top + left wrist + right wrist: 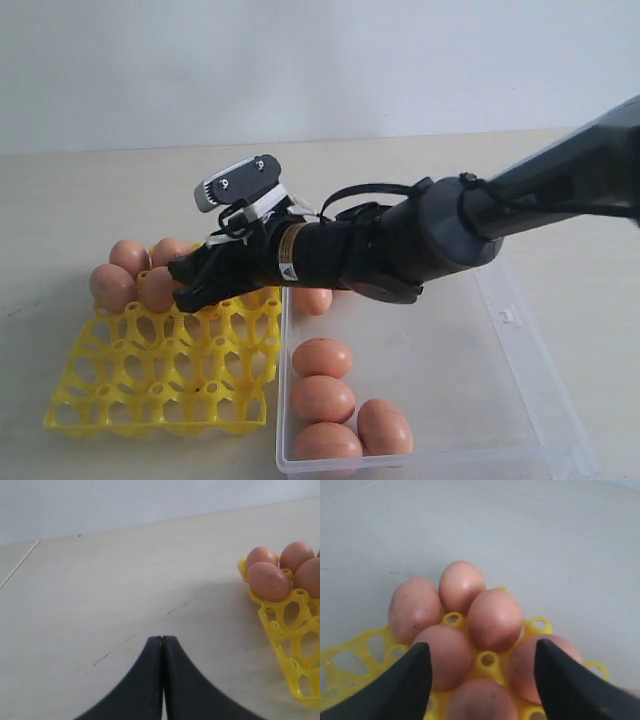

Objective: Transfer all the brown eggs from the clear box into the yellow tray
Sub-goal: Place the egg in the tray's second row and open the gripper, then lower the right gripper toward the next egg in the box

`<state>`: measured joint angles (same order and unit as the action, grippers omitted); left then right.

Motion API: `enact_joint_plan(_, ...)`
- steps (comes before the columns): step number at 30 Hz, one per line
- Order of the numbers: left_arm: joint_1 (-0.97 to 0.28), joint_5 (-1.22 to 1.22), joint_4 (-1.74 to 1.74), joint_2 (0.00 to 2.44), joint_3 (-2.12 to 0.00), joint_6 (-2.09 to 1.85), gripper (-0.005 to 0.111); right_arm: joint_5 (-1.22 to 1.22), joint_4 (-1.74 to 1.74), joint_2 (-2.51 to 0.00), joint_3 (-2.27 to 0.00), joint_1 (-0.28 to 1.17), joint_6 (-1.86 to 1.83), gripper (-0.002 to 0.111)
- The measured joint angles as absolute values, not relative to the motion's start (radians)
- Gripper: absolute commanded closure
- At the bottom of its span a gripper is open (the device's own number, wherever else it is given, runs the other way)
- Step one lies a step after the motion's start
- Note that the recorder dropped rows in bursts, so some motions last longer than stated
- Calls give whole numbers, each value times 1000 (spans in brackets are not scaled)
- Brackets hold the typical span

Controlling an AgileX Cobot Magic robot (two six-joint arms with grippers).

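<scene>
While the right tool [481, 650] hangs over the far corner of the yellow tray [150, 405], its jaws stand apart around a brown egg [480, 702] seated in a cell, so this looks like the grasp. At least five brown eggs [321, 357] lie in the clear box [500, 380]. The left tool [162, 647] sits pinched together above the tabletop [100, 580]. Next it should lift straight up, sparing the neighbours, then reach into the box

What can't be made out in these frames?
- Eggs in the tray: exterior view, the right arm hides far cells, so no count.
- Box far end: exterior view, same arm covers it.
- Egg nearest the right gripper: right wrist view, blurred, cut off by the edge; its cell unseen.
</scene>
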<state>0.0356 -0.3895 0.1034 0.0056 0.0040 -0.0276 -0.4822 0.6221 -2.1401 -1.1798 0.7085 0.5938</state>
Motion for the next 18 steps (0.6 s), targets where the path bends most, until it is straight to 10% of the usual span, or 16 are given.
enact_joint_plan(5, 36, -389, 103, 6, 4, -28, 107, -120, 625, -1953, -1180, 708, 594, 108)
enact_joint_plan(12, 36, -389, 103, 6, 4, -28, 107, 518, 486, -1749, -1179, 708, 439, 106)
enact_joint_plan(18, 36, -389, 103, 6, 4, -28, 107, 566, 252, -1729, -1137, 708, 302, 65)
